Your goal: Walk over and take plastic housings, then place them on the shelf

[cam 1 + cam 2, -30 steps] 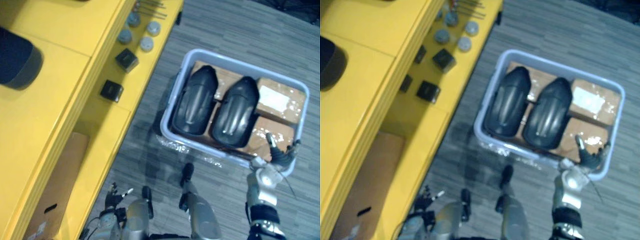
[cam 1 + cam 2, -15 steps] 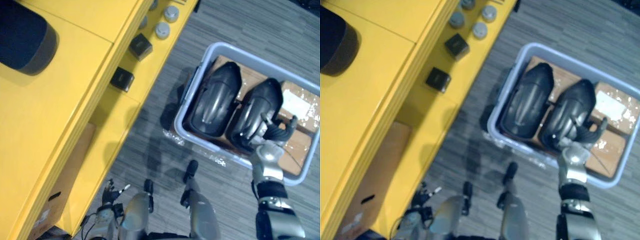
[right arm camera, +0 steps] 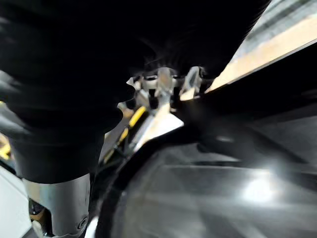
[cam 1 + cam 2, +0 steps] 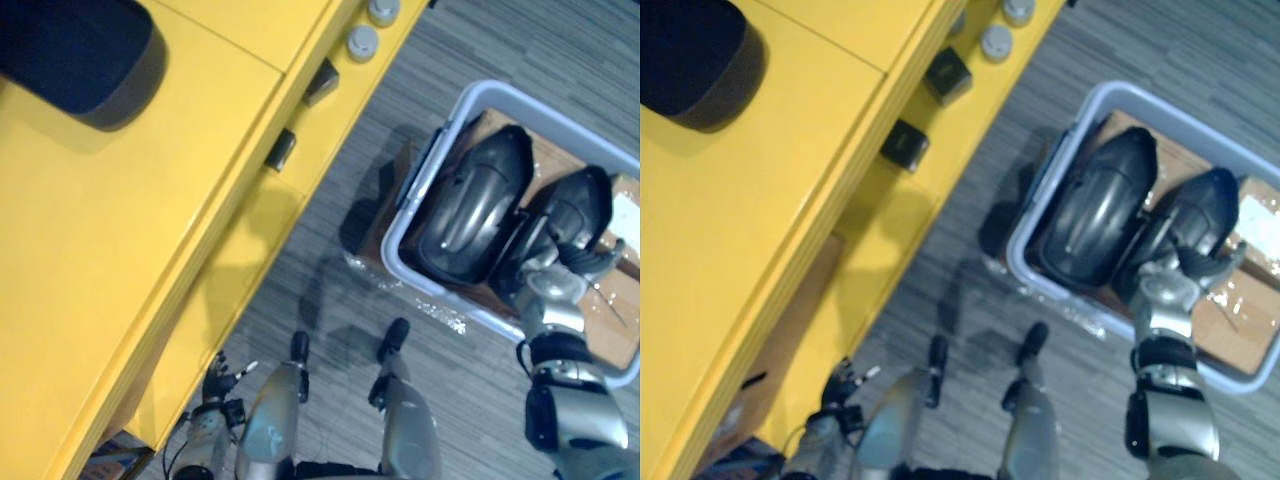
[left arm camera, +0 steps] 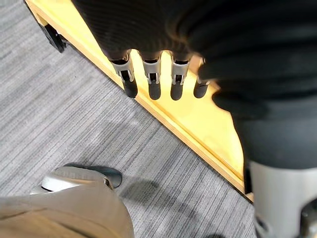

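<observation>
From where I stand, the right hand (image 4: 566,278) sits low on the near end of the right-hand housing (image 4: 575,205) in the pale bin (image 4: 398,232). I cannot tell whether its fingers are closed on the edge, so I'd want them hooked firmly under it and the shell lifted straight up, clear of the other housing (image 4: 470,210) just beside it. Both dark housings lie side by side on taped cardboard boxes (image 4: 1230,325) in the bin on the floor near the yellow shelf (image 4: 150,220), where the left hand (image 5: 154,85) hangs with fingers straight, holding nothing

Close-packed housings (image 4: 470,210) inside bin rim (image 4: 398,245)
</observation>
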